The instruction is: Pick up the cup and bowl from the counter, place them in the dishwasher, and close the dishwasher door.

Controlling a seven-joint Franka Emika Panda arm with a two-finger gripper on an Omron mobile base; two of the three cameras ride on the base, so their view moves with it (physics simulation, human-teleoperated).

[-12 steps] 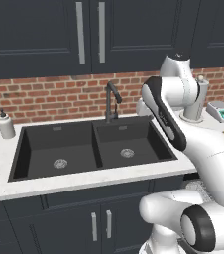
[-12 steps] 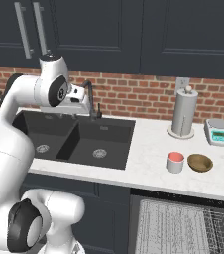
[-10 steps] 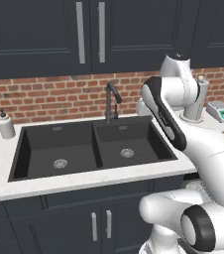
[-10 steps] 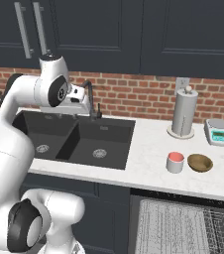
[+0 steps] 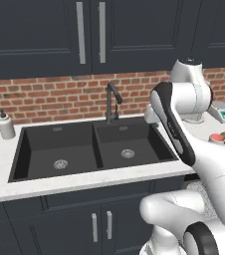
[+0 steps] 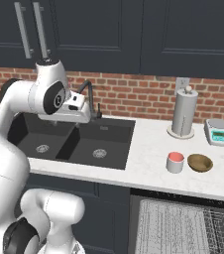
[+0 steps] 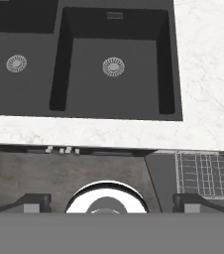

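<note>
The fingers [image 7: 112, 202] are held spread wide in front of the black sink [image 6: 79, 144], while the cup [image 6: 175, 162] and bowl [image 6: 199, 162] are seen side by side on the white surface [image 6: 148, 149], right of the sink

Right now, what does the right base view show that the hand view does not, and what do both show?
Right base view alone: the cup and the bowl side by side on the counter, the paper towel holder, the scale, the tap and the brick wall.
Hand view alone: the two dark fingertips, standing wide apart, and the sink drains seen from straight above.
Both: the black double sink, the white counter and the grey dishwasher rack.
</note>
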